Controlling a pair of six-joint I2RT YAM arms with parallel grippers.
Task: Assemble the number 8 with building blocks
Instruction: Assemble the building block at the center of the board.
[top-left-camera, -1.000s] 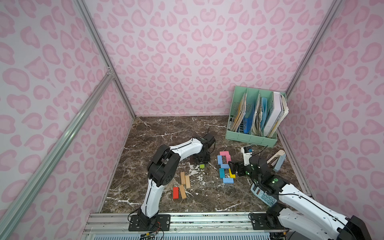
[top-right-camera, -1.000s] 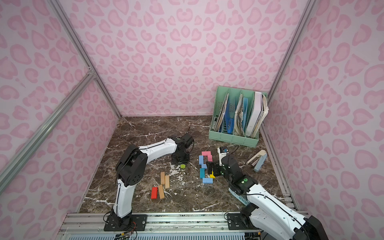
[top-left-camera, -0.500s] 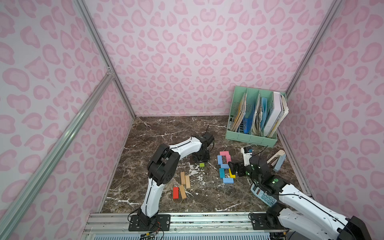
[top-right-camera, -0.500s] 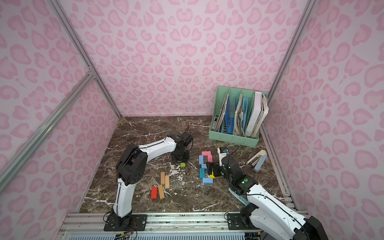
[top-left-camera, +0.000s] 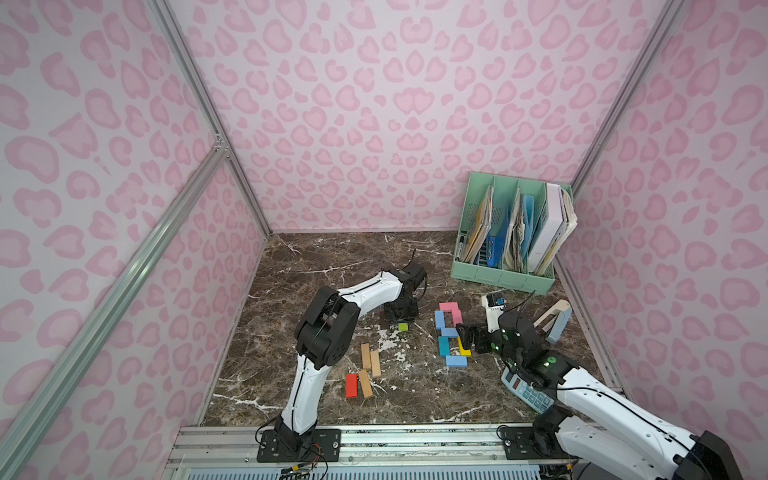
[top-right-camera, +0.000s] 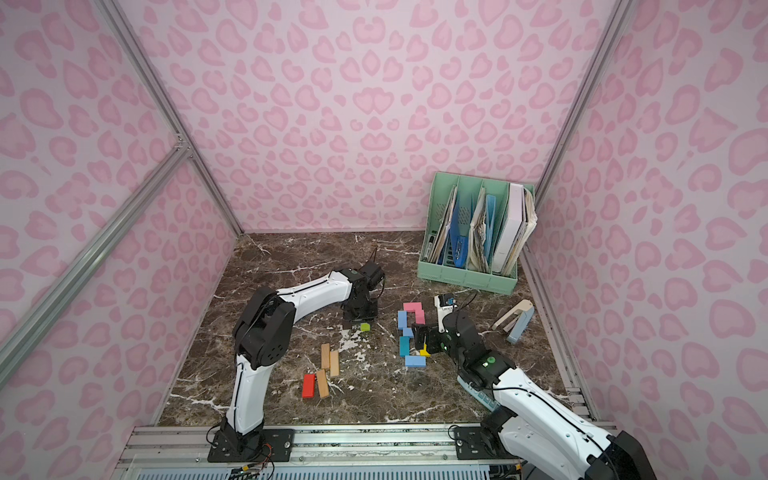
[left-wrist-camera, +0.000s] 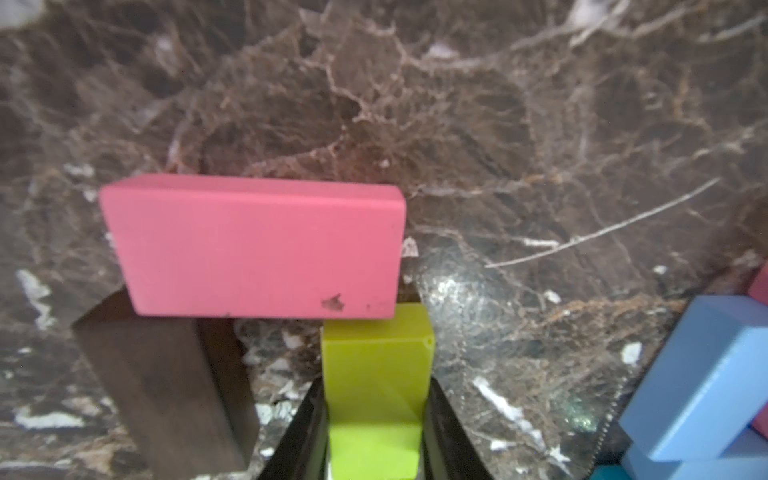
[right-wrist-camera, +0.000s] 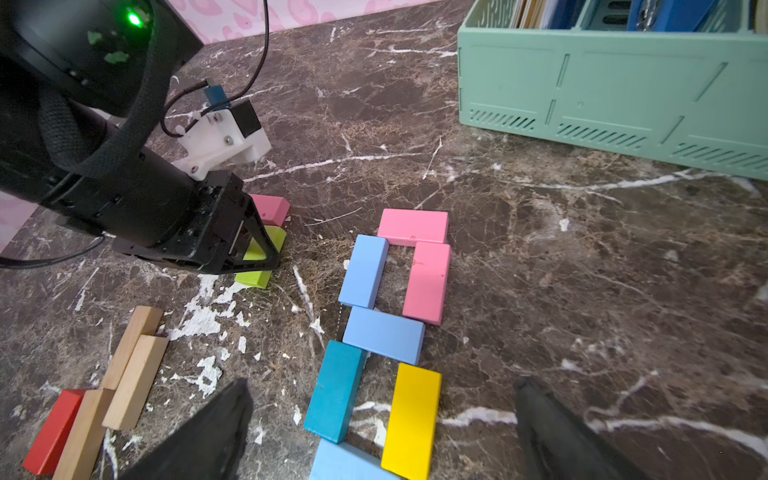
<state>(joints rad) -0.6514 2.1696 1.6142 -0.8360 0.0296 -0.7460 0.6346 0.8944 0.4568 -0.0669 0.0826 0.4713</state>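
On the marble bench (top-left-camera: 332, 257), right of centre, seven blocks already form a closed figure eight (right-wrist-camera: 384, 334). Right pincer (right-wrist-camera: 382, 386) hovers wide open over its lower loop. Left pincer (right-wrist-camera: 257, 253) grips a green block (left-wrist-camera: 376, 361) mid-bench, setting it against a pink and a dark brown one; the task is still under way.

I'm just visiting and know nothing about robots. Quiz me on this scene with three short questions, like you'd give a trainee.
1. Which colour is clamped in the left gripper? A red, B green, C yellow.
2. True or false: the right gripper stands open.
3. How many tan blocks lie by the red block?
Key: 1 B, the green block. 2 True. 3 Three.
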